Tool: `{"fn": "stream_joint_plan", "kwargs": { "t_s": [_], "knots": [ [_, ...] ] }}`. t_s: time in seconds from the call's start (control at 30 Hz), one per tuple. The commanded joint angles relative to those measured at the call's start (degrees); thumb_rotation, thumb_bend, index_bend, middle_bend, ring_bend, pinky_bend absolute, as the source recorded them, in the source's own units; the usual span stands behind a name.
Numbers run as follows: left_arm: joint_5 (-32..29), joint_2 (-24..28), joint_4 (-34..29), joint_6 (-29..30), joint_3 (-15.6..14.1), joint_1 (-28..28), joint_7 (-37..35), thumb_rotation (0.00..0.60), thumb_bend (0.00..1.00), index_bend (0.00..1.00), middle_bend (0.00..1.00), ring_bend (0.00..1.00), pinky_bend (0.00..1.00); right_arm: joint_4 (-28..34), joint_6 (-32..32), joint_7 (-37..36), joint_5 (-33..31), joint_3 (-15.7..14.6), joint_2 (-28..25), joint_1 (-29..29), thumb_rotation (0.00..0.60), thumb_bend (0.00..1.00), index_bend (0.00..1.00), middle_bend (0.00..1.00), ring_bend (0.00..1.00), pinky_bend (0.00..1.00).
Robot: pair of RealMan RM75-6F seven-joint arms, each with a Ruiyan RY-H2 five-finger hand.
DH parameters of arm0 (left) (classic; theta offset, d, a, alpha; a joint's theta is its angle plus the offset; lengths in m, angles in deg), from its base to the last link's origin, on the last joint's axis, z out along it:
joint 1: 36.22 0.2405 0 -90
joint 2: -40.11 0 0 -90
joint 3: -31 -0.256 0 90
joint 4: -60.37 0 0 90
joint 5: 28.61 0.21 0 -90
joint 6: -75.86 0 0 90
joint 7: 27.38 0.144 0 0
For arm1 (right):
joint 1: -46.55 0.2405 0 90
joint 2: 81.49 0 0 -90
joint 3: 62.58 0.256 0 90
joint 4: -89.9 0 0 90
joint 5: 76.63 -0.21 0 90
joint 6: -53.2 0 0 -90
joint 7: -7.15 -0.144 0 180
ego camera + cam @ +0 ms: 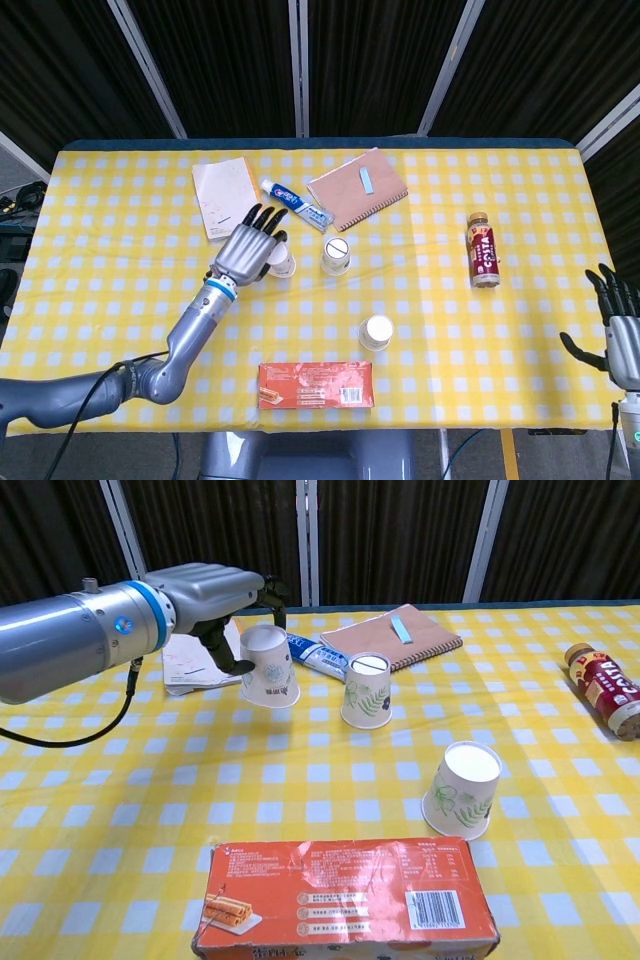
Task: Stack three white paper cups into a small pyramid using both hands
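My left robot hand [215, 595] grips an upside-down paper cup [268, 666]; the chest view shows the cup plainly, the head view mostly hides it. Middle cup [366, 689] and near cup [462, 789] stand inverted on the counter [120, 250]. Only the head view shows my right robot hand [618, 325], fingers spread, holding nothing.

The left arm reaches forward from the lower left, forearm rising to the left hand [252, 248], whose fingers [272, 592] curl around a cup [269, 666], thumb on its near side. The right hand [618, 318] hangs far off to the right, fingers spread, holding nothing.
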Motion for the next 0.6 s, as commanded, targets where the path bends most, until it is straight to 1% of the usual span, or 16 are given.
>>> {"fn": "stream_joint_plan", "kwargs": {
  "t_s": [0.03,0.3,0.47,0.6],
  "knots": [
    [-3.6,-4.0,6.8,-2.2,0.6,-4.4,0.6,0.6,0.41,0.36,0.0,0.0,0.0,-0.2,0.1,-0.4,-0.3,0.2,-0.1,-0.3,0.6,0.13,0.01,0.0,0.0,0.0],
    [-5.1,-7.4,13.1,-3.2,0.0,-7.9,-0.5,0.6,0.41,0.35,0.0,0.0,0.0,-0.5,0.3,-1.1,-0.9,0.6,-0.3,-0.6,0.6,0.13,0.01,0.0,0.0,0.0],
    [-4.3,-9.7,16.3,-3.8,-0.5,-9.3,-2.9,0.6,0.4,0.33,0.0,0.0,0.0,-0.7,-0.1,-1.3,-1.2,0.7,-0.3,-0.6,0.6,0.13,0.01,0.0,0.0,0.0],
    [-3.5,-10.6,17.8,-3.7,-1.6,-9.9,-3.9,0.6,0.36,0.19,0.0,0.0,0.0,-0.8,-0.2,-1.2,-1.0,0.8,-0.2,-0.5,0.6,0.13,0.01,0.0,0.0,0.0]
  ]
}}
